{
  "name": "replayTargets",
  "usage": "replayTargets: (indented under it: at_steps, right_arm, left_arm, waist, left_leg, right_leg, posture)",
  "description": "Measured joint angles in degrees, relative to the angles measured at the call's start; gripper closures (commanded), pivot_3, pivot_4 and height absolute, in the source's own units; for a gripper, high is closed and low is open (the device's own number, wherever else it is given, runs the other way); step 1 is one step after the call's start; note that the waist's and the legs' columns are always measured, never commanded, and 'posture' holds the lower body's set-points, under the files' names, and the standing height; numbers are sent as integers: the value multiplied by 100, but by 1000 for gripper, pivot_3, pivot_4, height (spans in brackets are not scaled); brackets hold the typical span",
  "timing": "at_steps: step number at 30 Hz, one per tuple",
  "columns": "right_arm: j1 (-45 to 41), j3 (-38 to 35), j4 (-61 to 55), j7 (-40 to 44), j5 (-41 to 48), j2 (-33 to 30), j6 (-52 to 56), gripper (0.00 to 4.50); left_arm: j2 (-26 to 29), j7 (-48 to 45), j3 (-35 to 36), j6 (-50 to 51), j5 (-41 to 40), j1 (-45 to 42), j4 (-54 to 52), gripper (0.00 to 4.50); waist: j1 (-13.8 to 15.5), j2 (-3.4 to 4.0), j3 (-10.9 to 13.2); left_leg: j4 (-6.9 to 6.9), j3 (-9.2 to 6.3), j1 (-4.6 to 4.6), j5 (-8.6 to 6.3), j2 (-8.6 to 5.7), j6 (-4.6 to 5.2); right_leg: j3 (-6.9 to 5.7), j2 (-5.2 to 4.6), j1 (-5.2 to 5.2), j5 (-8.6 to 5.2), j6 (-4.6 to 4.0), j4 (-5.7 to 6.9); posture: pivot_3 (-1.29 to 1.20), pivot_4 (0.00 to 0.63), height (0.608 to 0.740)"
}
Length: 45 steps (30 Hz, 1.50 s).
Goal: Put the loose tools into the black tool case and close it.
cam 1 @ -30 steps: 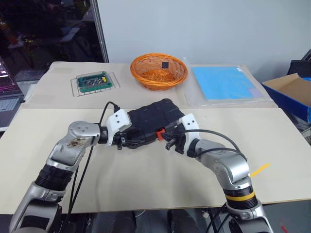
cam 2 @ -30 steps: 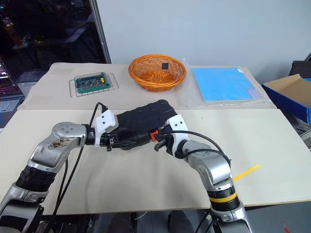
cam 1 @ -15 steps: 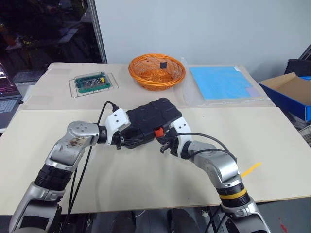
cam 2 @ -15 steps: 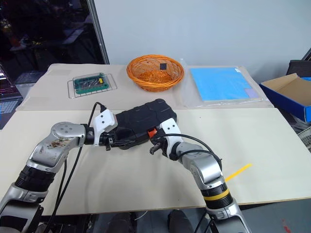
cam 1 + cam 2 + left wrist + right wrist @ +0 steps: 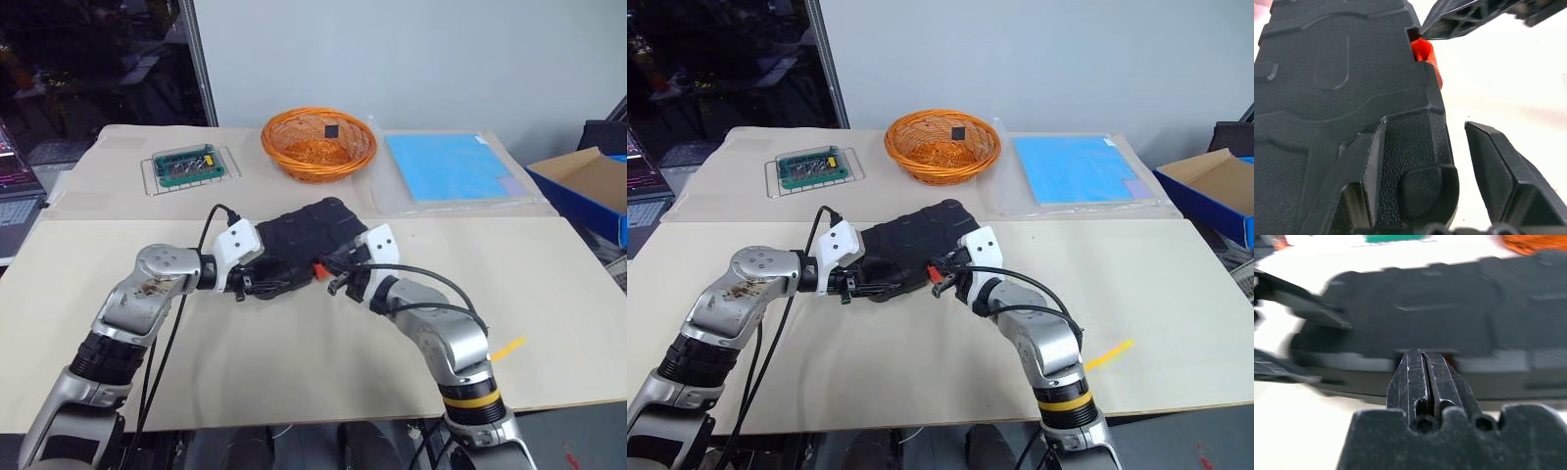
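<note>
case: the black tool case [image 5: 299, 250] is seen lid-side up at the centre of the frame on the table [image 5: 323, 352]; no loose tools are seen lying outside it
latch: the orange latch [image 5: 1425, 56] is set in the near long edge; whether it has caught cannot be told
long axis: it is laid on a diagonal, from left of centre up toward the right; the far rounded corner is pointed at the orange wicker basket [image 5: 318, 142] in the upper middle, well apart from it
left claw: the left claw [image 5: 1425, 161] is held spread astride the case's left corner; one finger is laid on the lid, the other stands just off the edge
right claw: the right claw [image 5: 1422, 382] is pressed together, nothing pinched; its tip is aimed at the latch, just beside it
risk, slip: the closed tip may be skidded off the small latch, judged from its narrow face; the latch would then be left unfastened
risk, shift: a push along the table may slide or turn the case, since only one corner is braced
risk, lid: if a tool is badly seated inside, the lid may be sprung open again
</note>
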Motion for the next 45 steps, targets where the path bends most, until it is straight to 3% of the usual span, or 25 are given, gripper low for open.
replayTargets:
  at_steps: [6, 8, 12, 18, 30, 45]
  right_arm:
    - [27, 347, 409, 28, -450, 11, -780, 4454]
    - [28, 555, 664, -5, -745, 1, -1200, 4454]
    - [30, 862, 1087, -120, -1232, 38, -1918, 4454]
    - [-30, 1107, 1642, -192, -1837, 42, -2755, 4454]
    - [-125, 1320, 1887, 26, -2469, -208, -3132, 4454]
    - [-126, 1202, 1922, 357, -2452, -196, -3144, 4454]
  left_arm:
    - [4, 7, 12, 17, 28, 18, 27, 1767]
    - [5, 24, 12, 38, 47, 36, 54, 1767]
    - [-1, 32, 0, 82, 56, 73, 88, 1767]
    - [-25, 36, -13, 102, 101, 86, 186, 1767]
    - [-134, 109, -16, 36, 155, 141, 302, 1767]
    - [-182, 159, 13, 37, 225, 182, 293, 1767]
  waist:
    - [-25, 1, -11]
    - [-52, 1, -23]
    - [-135, 0, -28]
    - [-155, -5, -64]
    - [-144, -11, -128]
    - [-134, -6, -157]
  left_leg:
    - [-1, 3, 16, 0, 2, 0]
    - [-2, 5, 40, 0, 4, -1]
    - [-14, 6, 115, -16, 9, -27]
    - [-67, 3, 198, -30, 9, -49]
    - [-97, -32, 236, -33, 6, -53]
    - [-175, -29, 266, -41, 0, -67]
  right_leg:
    - [0, 0, 11, -3, 3, 0]
    - [0, 0, 25, -18, 24, 1]
    - [0, -3, 98, -48, -24, -4]
    - [4, -12, 120, -52, -33, -26]
    - [5, -48, 137, -57, -44, -34]
    - [-28, -102, 157, -58, -43, -115]
  posture:
    - [0, 150, 740]
    - [0, 150, 740]
    - [0, 150, 740]
    - [0, 150, 740]
    - [0, 150, 740]
    - [0, 150, 740]
